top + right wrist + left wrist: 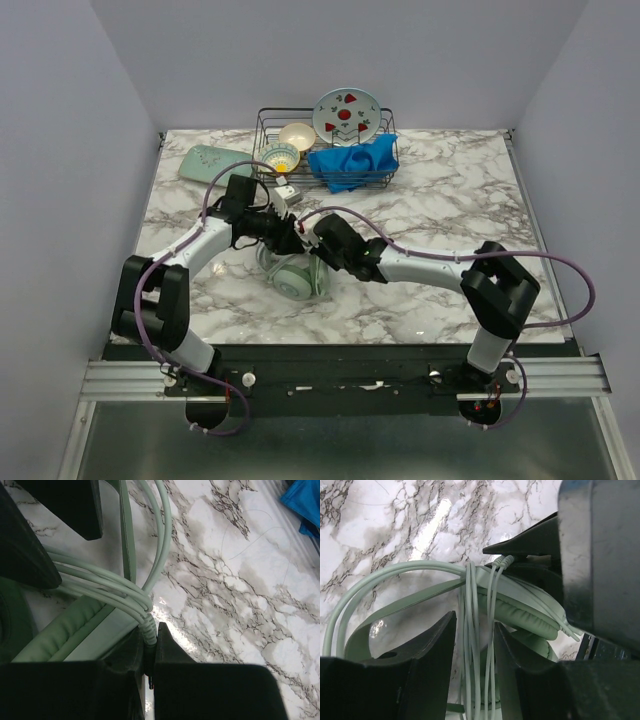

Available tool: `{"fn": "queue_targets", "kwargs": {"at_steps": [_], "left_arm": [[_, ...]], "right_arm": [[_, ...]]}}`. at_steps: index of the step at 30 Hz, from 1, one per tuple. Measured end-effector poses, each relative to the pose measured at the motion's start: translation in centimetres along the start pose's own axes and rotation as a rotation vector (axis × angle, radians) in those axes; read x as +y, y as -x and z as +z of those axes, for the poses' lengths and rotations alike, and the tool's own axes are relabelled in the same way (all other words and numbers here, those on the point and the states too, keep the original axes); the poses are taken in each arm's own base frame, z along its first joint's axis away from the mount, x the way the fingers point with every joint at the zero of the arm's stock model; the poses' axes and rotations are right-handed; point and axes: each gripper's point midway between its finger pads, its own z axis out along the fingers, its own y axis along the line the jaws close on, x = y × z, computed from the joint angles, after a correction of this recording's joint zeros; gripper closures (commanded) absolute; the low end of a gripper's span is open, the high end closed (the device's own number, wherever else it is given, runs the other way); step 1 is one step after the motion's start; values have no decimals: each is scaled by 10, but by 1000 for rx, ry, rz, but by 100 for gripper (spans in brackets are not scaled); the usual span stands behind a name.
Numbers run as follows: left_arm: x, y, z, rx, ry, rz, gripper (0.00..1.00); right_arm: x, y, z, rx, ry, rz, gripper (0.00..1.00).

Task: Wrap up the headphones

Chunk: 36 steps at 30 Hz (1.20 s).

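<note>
headphones (296, 280) mid-table, nearer the front edge. right gripper (151, 632) pinched on cable (95, 577) end; left gripper (474, 625) jaws apart, straddling cable loops.

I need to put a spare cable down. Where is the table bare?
The table is bare on the right, from the dish rack down to the right arm, and along the near edge before the headphones. Crowded: the middle, where the left arm meets the right over the headphones, and the back left with the tray.
</note>
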Motion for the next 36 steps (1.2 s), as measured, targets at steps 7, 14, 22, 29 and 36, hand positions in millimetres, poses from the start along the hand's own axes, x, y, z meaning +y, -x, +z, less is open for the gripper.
{"fn": "queue_targets", "kwargs": {"at_steps": [7, 14, 22, 29, 36], "left_arm": [[-1, -6, 10, 35, 10, 6, 76], [5, -15, 19, 66, 25, -3, 78], [9, -20, 20, 85, 45, -3, 78], [9, -20, 20, 92, 44, 3, 75], [8, -15, 17, 99, 40, 22, 55]], "right_arm": [[-1, -3, 2, 5, -1, 28, 98], [0, -5, 3, 1, -3, 38, 48], [-9, -15, -3, -13, -53, 53, 25], [-24, -20, -32, -62, -101, 42, 21], [-36, -21, -62, -130, -129, 29, 20]]}}
